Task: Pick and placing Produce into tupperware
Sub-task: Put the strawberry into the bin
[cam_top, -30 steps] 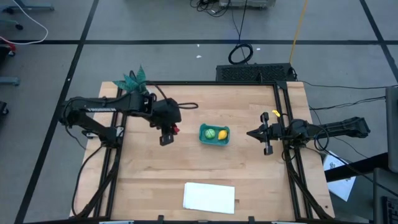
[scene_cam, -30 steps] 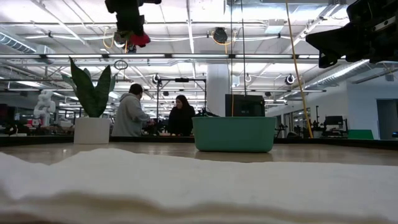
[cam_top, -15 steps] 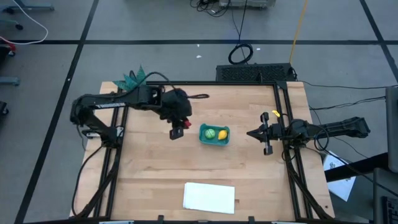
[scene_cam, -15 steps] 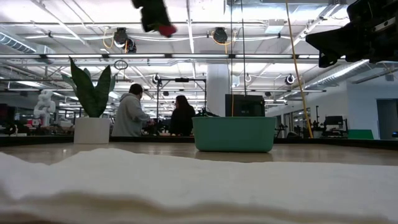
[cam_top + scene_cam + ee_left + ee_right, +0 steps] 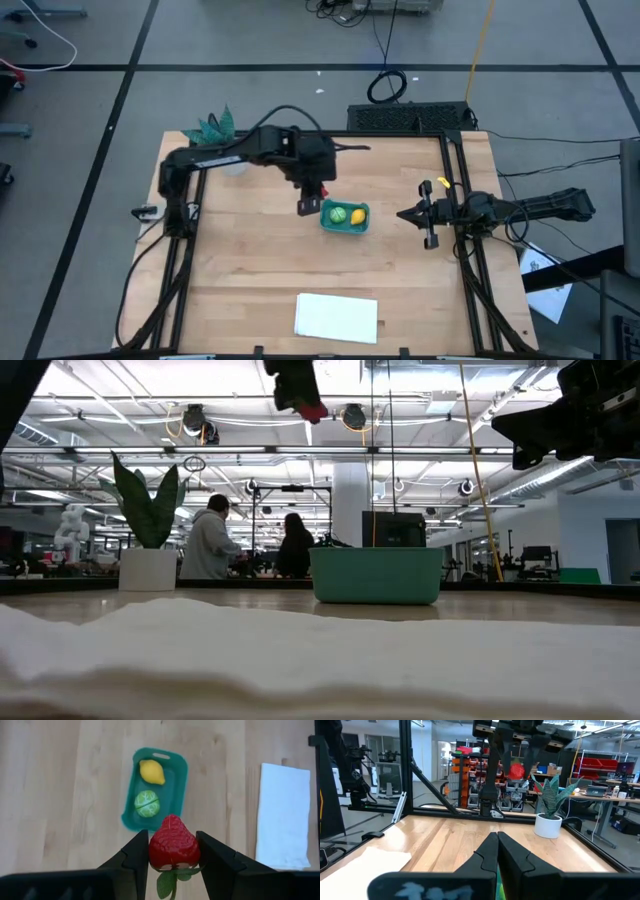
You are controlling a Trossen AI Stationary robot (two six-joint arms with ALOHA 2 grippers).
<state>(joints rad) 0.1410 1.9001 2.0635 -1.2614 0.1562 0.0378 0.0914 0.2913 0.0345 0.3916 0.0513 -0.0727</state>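
While the left gripper (image 5: 172, 851) hangs in the air, its two dark fingers (image 5: 137, 854) are clamped on the strawberry (image 5: 173, 843) (red, with a green stem drooping below it). Seen from above, that gripper (image 5: 312, 197) sits just beside the tub (image 5: 345, 216), at the tub's left edge, not yet over its middle. Level with the table, the strawberry (image 5: 312, 409) shows high above the wood, left of the tub (image 5: 376, 575).

Tub stands near the table's (image 5: 400, 280) centre. Inside it: cabbage (image 5: 339, 214) on the left, lemon (image 5: 359, 214) on the right, close together. Left wrist view shows the same pair, cabbage (image 5: 147, 803) nearer, lemon (image 5: 152, 772) farther, both within the teal walls (image 5: 129, 812).

Right gripper (image 5: 402, 214) waits off to the tub's right, well apart from it, fingers (image 5: 487, 852) pressed together on nothing.

White sheet (image 5: 337, 317) lies at the near edge. Potted plant (image 5: 212, 128) stands at the far left corner. Beyond the table, two people (image 5: 211, 540) in the room.
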